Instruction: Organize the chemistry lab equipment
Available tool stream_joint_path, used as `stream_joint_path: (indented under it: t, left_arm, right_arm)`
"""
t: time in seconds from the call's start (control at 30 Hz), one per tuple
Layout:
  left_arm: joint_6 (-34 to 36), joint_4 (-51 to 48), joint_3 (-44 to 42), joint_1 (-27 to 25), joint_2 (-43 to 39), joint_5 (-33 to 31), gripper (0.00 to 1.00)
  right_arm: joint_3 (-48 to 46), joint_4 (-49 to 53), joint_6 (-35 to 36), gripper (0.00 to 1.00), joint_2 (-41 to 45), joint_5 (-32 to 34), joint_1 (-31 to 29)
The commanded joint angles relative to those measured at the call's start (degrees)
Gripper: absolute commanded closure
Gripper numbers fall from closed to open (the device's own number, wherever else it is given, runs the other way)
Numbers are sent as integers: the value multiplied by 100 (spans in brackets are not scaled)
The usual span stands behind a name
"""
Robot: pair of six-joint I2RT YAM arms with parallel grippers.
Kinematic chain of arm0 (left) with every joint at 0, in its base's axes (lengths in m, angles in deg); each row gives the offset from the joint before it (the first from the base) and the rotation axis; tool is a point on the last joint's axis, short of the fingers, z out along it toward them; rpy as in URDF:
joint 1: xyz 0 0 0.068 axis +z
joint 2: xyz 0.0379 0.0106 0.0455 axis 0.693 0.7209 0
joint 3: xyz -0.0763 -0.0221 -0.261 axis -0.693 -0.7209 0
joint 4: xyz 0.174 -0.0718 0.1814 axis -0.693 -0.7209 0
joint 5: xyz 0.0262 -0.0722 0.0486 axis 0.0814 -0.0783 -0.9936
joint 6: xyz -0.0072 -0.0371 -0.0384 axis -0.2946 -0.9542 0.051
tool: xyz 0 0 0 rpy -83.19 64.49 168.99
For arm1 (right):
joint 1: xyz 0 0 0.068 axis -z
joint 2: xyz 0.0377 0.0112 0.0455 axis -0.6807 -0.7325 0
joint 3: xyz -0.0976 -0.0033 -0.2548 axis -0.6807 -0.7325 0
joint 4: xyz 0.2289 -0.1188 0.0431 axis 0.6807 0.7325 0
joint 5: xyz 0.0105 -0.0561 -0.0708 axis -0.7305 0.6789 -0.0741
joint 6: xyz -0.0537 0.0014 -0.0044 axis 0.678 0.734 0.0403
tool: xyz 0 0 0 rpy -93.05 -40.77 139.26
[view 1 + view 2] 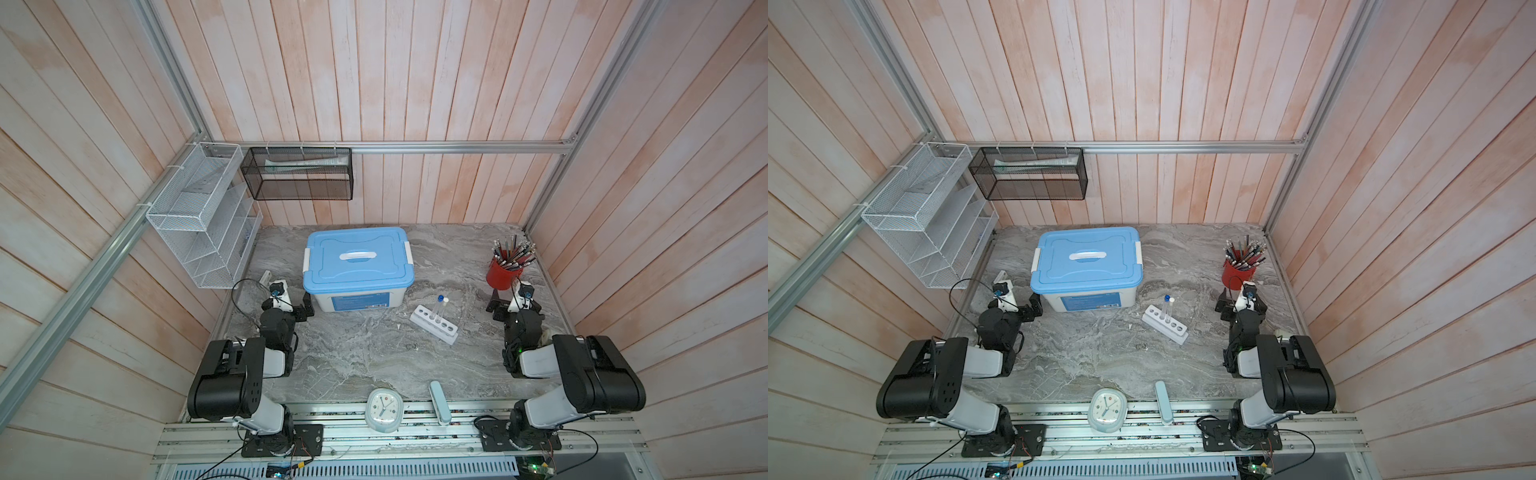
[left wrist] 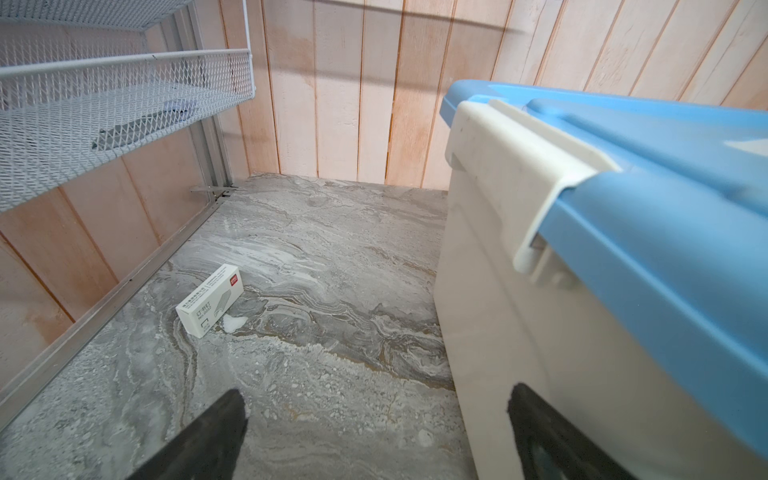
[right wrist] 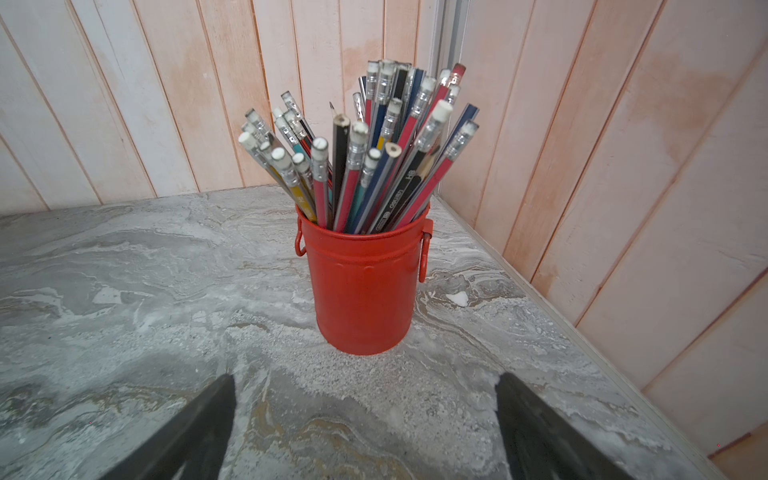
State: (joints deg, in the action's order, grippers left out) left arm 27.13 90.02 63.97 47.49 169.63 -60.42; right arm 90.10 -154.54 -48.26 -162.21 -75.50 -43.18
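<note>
Found two thin clear tubes, one blue-capped and one white-capped, standing upright side by side in holes toward the middle of the white six-hole rack; saw the same in both top views. Noted the rack lying askew on the counter, right of centre, near the front right corner of the blue-lidded box. Saw the left tool spread wide and empty, low beside the box's left end, with a small white staple box ahead. Saw the right tool likewise wide apart, gripping nothing, facing the red cup of pencils, apart from it.
</note>
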Motion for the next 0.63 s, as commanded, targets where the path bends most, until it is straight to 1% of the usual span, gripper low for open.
stream_joint_path:
  t: [0.0, 0.07, 0.13, 0.17, 0.2, 0.27, 0.33, 0.4, 0.6]
  left_arm:
    - [102, 9, 114, -21, -20, 0, 0]
    - [102, 7, 113, -19, -15, 0, 0]
    - [102, 7, 113, -19, -20, 0, 0]
    - [102, 12, 110, -20, -14, 0, 0]
    - [102, 9, 108, -19, -16, 0, 0]
    - [102, 2, 111, -19, -13, -2, 0]
    - [102, 8, 114, -19, -19, -8, 0]
    - [102, 12, 110, -19, -15, -4, 0]
    - [102, 11, 110, -19, -20, -8, 0]
  right_arm:
    - [75, 79, -108, 2, 75, 297, 27]
    - [-28, -97, -12, 2, 91, 156, 13]
    - [-297, -579, 224, 2, 119, -384, -1]
    - [-303, -596, 279, 2, 111, -503, 1]
    - [-165, -370, 253, 2, 94, -408, 0]
    - [264, 360, 60, 2, 42, -13, 16]
    - [72, 64, -14, 2, 64, 54, 37]
    - [146, 121, -76, 2, 19, 269, 32]
    - [170, 213, -93, 2, 41, 250, 35]
